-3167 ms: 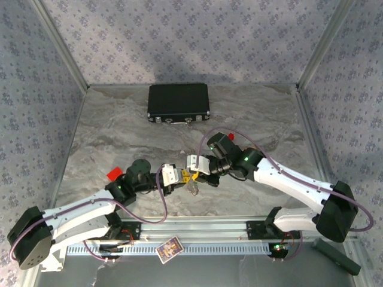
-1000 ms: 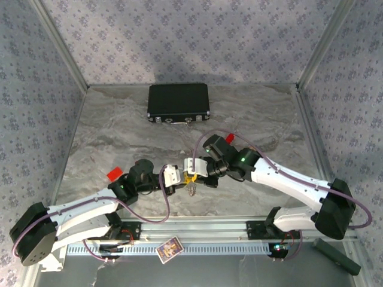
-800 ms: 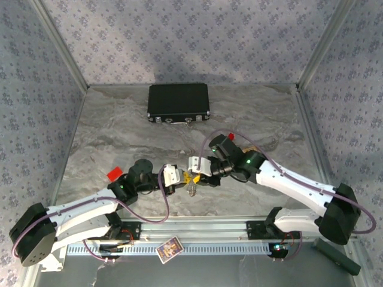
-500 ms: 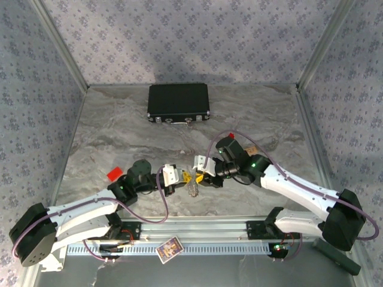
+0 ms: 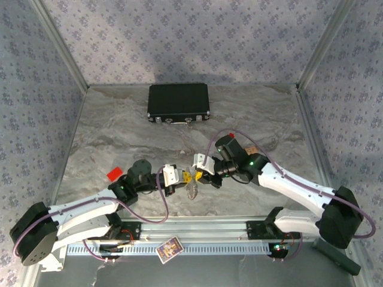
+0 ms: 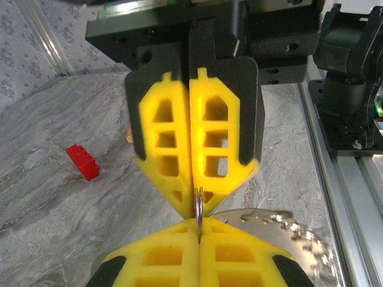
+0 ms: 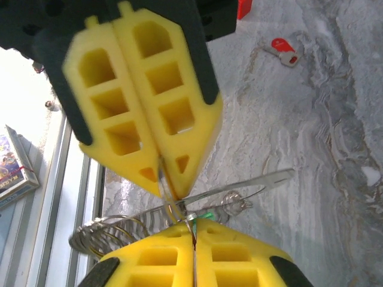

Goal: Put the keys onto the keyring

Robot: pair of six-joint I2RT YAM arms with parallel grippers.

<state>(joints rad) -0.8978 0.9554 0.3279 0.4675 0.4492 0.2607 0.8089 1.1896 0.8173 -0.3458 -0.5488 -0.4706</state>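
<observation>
Keyring (image 6: 281, 230) wire is pinched in the left gripper (image 6: 198, 232), jaws fully shut, and the beaded loop spills off to one side. The right gripper (image 7: 193, 232) is nose to nose with it, fingers pressed together too. The wire and a green bit (image 7: 206, 214) sit right at its seam, and I can't tell which it's actually got. Farther out, a red key (image 7: 284, 49) lies on the marbled table (image 5: 119, 137). A red block (image 5: 114, 174) sits by the left arm, and a black case (image 5: 178, 103) is at the back.
</observation>
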